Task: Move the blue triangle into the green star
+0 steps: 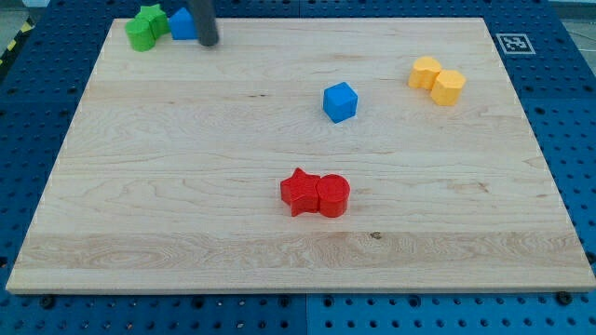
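Note:
The blue triangle lies at the view's top left, partly hidden behind my rod. It touches the right side of the green star, which sits next to a second green block at the board's top-left corner. My tip is on the board just right of the blue triangle, touching or nearly touching it.
A blue cube sits right of the board's middle. Two yellow blocks touch each other at the upper right. A red star and a red cylinder touch each other at the lower middle. The wooden board rests on a blue pegboard table.

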### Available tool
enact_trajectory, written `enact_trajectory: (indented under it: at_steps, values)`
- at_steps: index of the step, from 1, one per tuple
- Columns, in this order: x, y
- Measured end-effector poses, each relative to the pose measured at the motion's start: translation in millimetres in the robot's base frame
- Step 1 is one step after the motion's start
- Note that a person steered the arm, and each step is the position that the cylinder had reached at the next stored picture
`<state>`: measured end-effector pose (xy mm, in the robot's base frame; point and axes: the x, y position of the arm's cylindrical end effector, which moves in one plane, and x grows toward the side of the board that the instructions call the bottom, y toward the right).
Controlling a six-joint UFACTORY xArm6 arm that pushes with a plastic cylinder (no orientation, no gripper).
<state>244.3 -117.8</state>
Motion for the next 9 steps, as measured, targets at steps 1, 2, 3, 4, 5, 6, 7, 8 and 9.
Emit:
enact_trajectory:
  at_steps: [1, 2, 3, 4, 5, 6, 7, 8, 9]
  values:
    - [0.2, 30.1]
    - [-0.6, 21.0]
    - [-13.2, -2.2]
    - [-13.2, -5.8]
    - [-13.2, -43.0]
    - [-18.3, -44.0]
    - [-21.4, 2.1]
    - [-37.5, -7.7]
    - [-53.1, -12.1]
